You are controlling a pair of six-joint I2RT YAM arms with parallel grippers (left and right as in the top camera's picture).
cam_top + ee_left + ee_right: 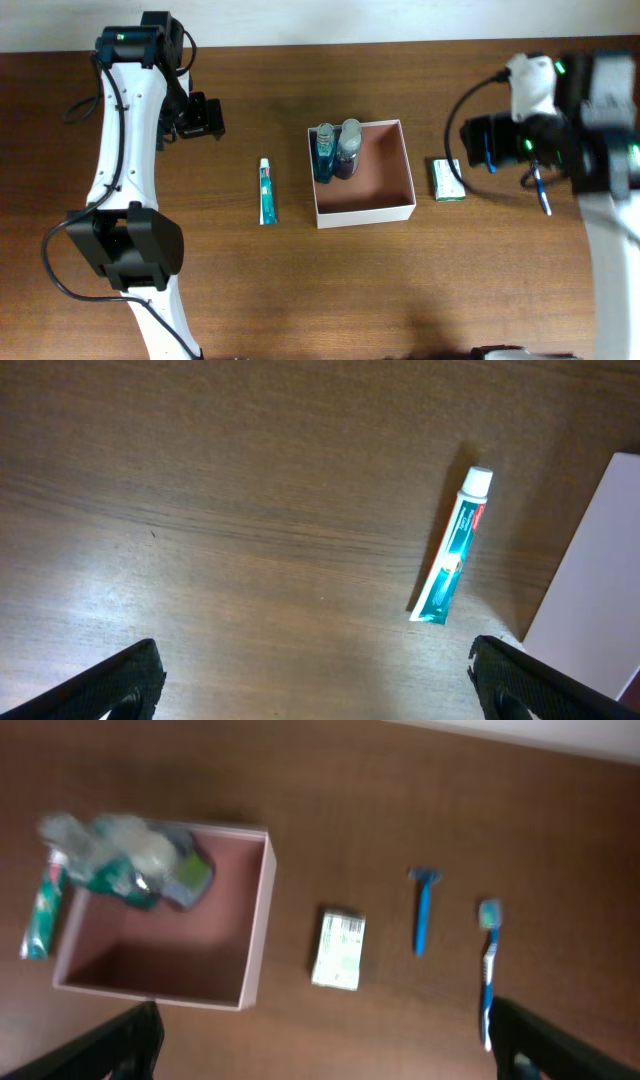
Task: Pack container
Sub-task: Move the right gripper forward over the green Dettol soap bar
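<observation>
The container [385, 175] sits in the middle of the table [300, 300], open top facing up. It is square, so I see no long axis, and its walls run roughly parallel to the table's edges. Two bottles [337, 150] stand in its far corner on the left arm's side. Just beside it on that side lies a toothpaste tube [267, 192], cap toward the far edge; on the other side is a green-and-white box [447, 180]. My left gripper [320, 695] and right gripper [330, 1055] both hang spread wide, holding nothing.
</observation>
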